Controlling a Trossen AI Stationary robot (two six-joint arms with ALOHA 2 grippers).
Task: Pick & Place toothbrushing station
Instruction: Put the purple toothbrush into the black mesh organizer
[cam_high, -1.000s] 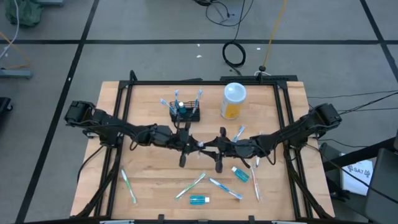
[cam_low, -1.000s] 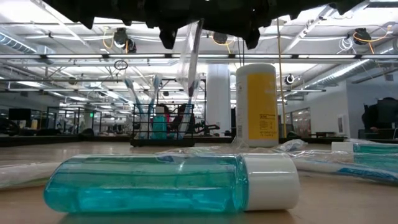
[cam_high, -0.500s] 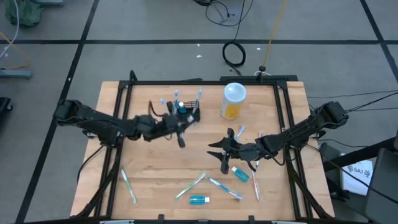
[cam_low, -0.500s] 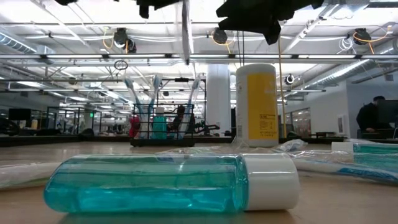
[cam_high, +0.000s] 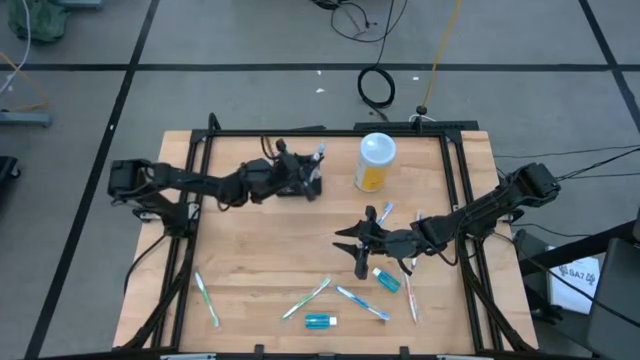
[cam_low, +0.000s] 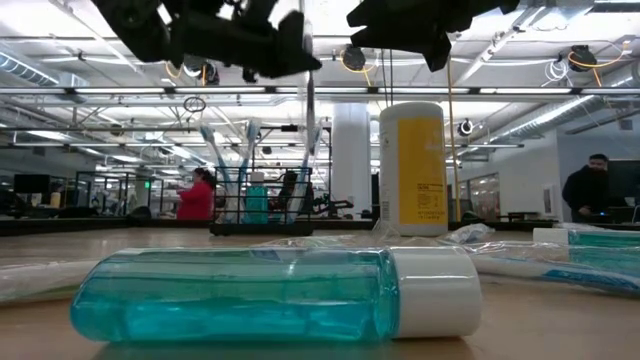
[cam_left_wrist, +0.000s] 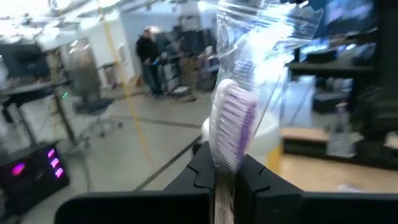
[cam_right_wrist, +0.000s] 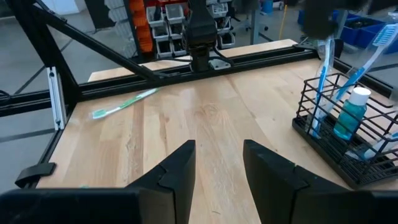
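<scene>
The toothbrushing station, a small black wire holder (cam_right_wrist: 348, 146) with blue toothbrushes and a little teal bottle in it, stands on the table at the far middle (cam_low: 262, 205). My left gripper (cam_high: 303, 178) hovers level right over it, shut on a toothbrush in a clear wrapper (cam_left_wrist: 233, 124) with white and purple bristles. In the low view the brush (cam_low: 310, 100) hangs straight down toward the holder. My right gripper (cam_high: 360, 245) stands open above the table's middle right, with nothing between its fingers (cam_right_wrist: 180, 171). My left gripper pinches the wrapped toothbrush between its two fingers (cam_left_wrist: 205, 171), just beside the bristled head (cam_left_wrist: 227, 163). The brush is lifted clear of the table. Its long part (cam_low: 310, 120) hangs upright below the gripper, with the lower end over the holder.
A tall white-lidded container (cam_high: 376, 162) with a yellow label stands right of the holder. Loose toothbrushes (cam_high: 307, 298) and two teal bottles (cam_high: 320, 321), (cam_high: 387, 279) lie near the front edge. A green toothbrush (cam_high: 205, 298) lies at the front left. Black frame rails (cam_high: 190, 200) border the table.
My left gripper has swung from the table's middle toward the far edge, turning as it went. It now hovers over the holder, and the wrapped toothbrush has stayed hanging below it throughout. My right gripper has drawn back a little toward the right edge and then kept still.
</scene>
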